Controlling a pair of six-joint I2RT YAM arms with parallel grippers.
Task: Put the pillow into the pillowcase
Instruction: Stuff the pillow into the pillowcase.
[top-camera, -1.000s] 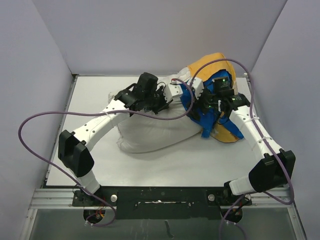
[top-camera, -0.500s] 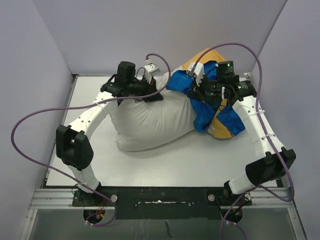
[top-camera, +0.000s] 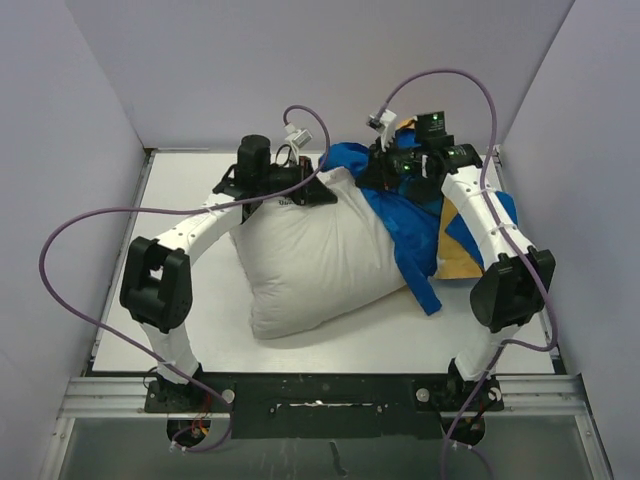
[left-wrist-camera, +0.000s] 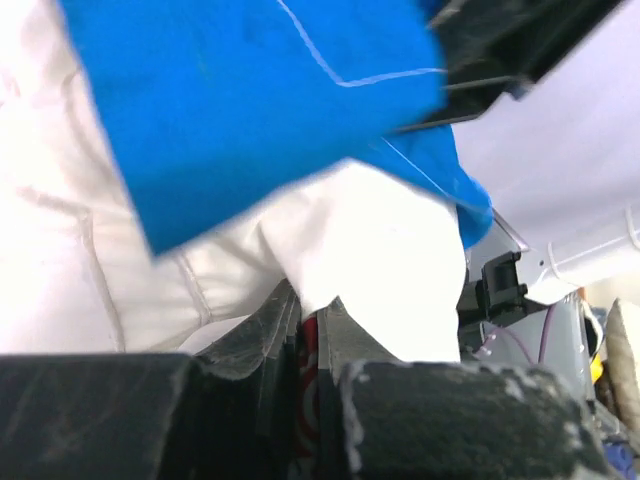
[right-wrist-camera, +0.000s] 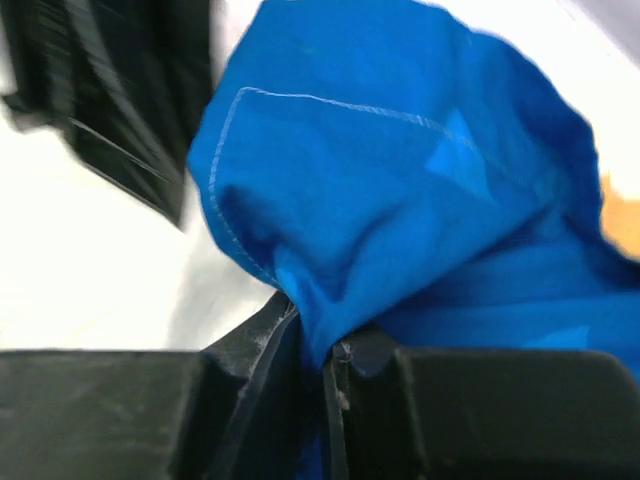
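Over the last second your right gripper (right-wrist-camera: 312, 335) went from wide open to clamped on a fold of the pillowcase (top-camera: 408, 228) hem. Your left gripper (left-wrist-camera: 312, 312) stayed pinched tight on the far edge of the pillow (top-camera: 315, 255), beside its red logo, and held it roughly in place. The pillow now lies mid-table (top-camera: 190, 200) with only its far right corner under the case, so insertion looks barely begun. Pillow: plump, creased white fabric; case: thin, limp blue cloth with a stitched hem, mustard reverse showing at right.

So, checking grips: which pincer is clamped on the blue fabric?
The right pincer, shut on a fold of the blue pillowcase; the left pincer pinches the white pillow instead.
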